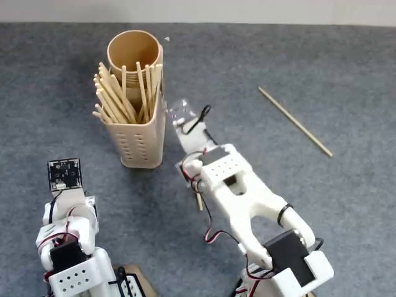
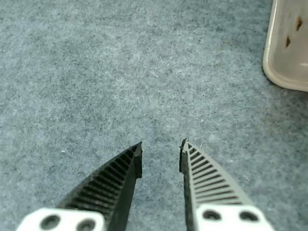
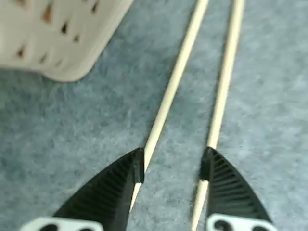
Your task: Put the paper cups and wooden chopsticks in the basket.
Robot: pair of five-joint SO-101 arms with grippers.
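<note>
Clearly parted, the right pincer (image 3: 173, 154) stands over two chopsticks (image 3: 171, 81) with cut-off ends, gripping neither; the left pincer (image 2: 161, 144) gapes empty near a cropped basket (image 2: 288, 53) corner.

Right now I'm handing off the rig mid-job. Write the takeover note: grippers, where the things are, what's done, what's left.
Left gripper: open, empty, over bare carpet near the basket.
Right gripper: open, fingers low over two chopsticks lying on the carpet beside the basket; nothing gripped.
Done: a paper cup and a bundle of chopsticks stand in the basket.
Left: those two chopsticks, plus a lone chopstick lying farther off on the carpet.
</note>
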